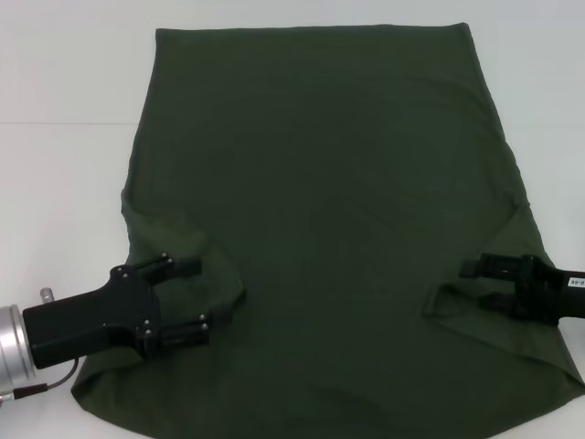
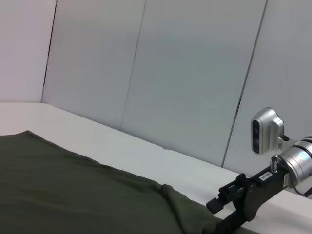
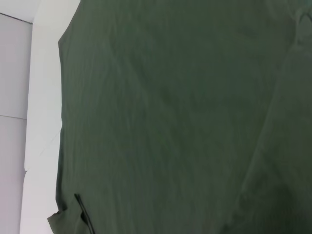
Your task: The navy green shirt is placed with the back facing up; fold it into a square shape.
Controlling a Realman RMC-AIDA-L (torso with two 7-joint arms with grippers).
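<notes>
the navy green shirt (image 1: 320,229) is lying mid-table, sleeves tucked inward. left gripper (image 1: 190,299) at 8 o'clock and right gripper (image 1: 486,281) at 4 are resting spread, gripping nothing; body folds remaining.

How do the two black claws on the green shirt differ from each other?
The left gripper looks bigger and nearer, with a silver wrist behind it; the right gripper looks smaller and shows a white label. The left gripper's fingers are spread wide over a folded-in sleeve flap, while the right gripper's fingers gape less at the opposite flap. Both are black, open, pointing inward low over the navy green shirt, which lies on the white table.
</notes>
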